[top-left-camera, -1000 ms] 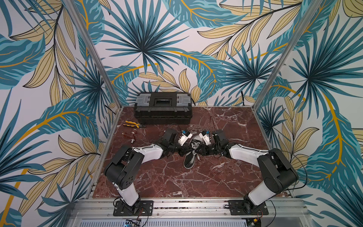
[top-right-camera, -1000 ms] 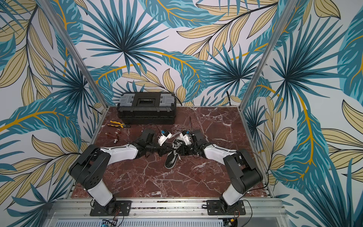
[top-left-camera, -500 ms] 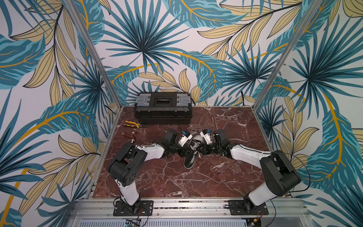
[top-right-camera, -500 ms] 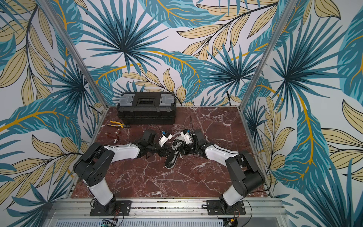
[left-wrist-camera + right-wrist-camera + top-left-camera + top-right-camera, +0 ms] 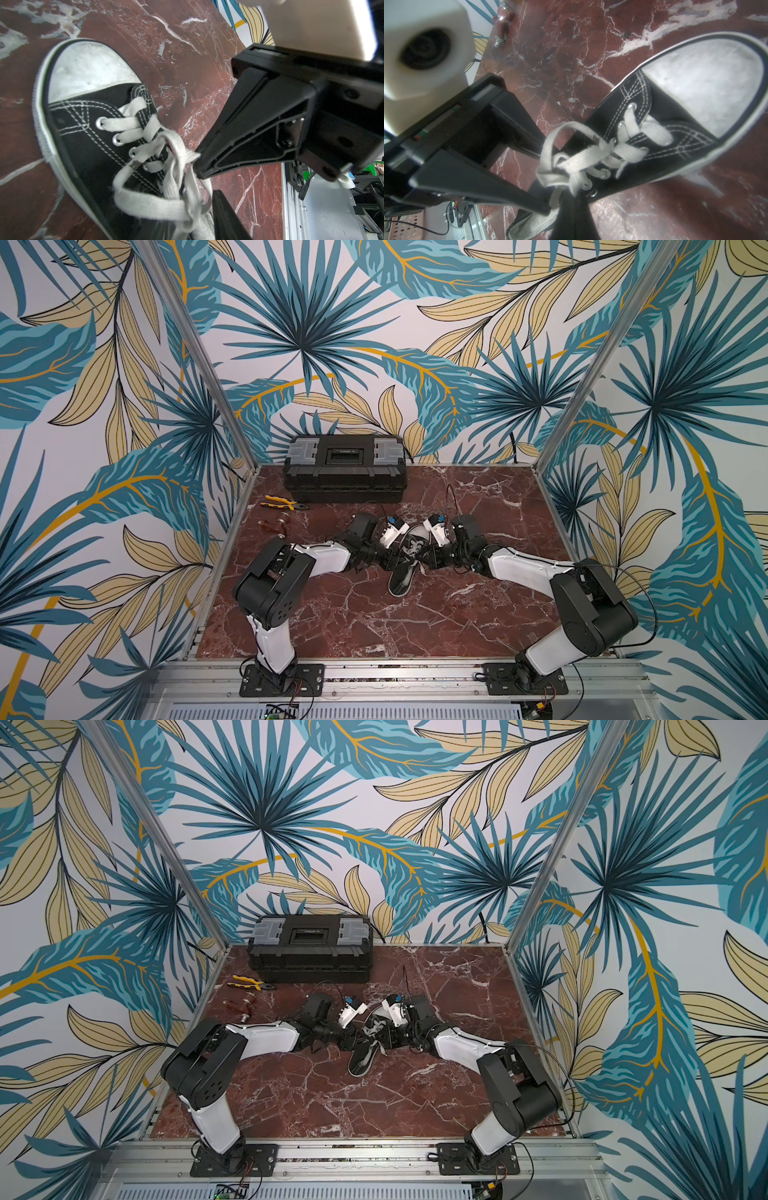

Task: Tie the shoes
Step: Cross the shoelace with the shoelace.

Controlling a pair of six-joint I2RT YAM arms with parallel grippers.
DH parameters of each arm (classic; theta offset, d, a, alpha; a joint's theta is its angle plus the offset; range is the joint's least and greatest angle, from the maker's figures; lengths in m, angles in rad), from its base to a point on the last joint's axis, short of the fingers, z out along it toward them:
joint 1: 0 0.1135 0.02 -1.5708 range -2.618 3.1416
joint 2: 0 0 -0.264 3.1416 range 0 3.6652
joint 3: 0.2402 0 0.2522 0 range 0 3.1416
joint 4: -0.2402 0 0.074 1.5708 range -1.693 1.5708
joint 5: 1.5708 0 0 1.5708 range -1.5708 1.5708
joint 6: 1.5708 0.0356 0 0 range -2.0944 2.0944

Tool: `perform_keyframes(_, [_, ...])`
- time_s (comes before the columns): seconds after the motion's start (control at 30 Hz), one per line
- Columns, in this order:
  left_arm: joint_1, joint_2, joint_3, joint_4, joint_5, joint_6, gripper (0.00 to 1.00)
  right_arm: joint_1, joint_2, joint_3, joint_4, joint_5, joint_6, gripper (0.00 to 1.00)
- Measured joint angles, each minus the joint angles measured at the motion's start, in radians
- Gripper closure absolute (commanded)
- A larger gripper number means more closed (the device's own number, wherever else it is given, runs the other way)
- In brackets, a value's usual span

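A black canvas shoe [image 5: 401, 578] [image 5: 363, 1058] with a white toe cap [image 5: 87, 68] [image 5: 702, 87] lies mid-table, toe toward the front edge. Its white laces [image 5: 166, 187] [image 5: 571, 164] are looped loosely over the tongue. My left gripper [image 5: 397, 559] [image 5: 353, 1041] [image 5: 545, 181] stands open at the shoe's left side, its two fingers spread around a lace loop. The sharp finger in the left wrist view is my right gripper's. My right gripper [image 5: 427, 558] [image 5: 384, 1038] [image 5: 198, 168] [image 5: 571, 205] comes in from the right, shut on a lace strand.
A black toolbox [image 5: 345, 472] stands at the back left by the wall. Yellow-handled pliers [image 5: 282, 504] and small red-brown metal parts [image 5: 272, 524] [image 5: 504, 12] lie at the left edge. Metal frame posts [image 5: 199, 356] rise at the rear corners.
My left gripper went from shut to open beside the laces, and its arm shifted slightly toward the shoe. The right gripper stays shut. The shoe has not moved.
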Motion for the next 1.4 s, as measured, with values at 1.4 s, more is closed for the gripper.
perform_keyframes(1.4, [-0.026,0.011,0.042,-0.088,-0.103,0.087,1.00,0.000,-0.143,-0.067,-0.005,0.014,-0.006,0.66])
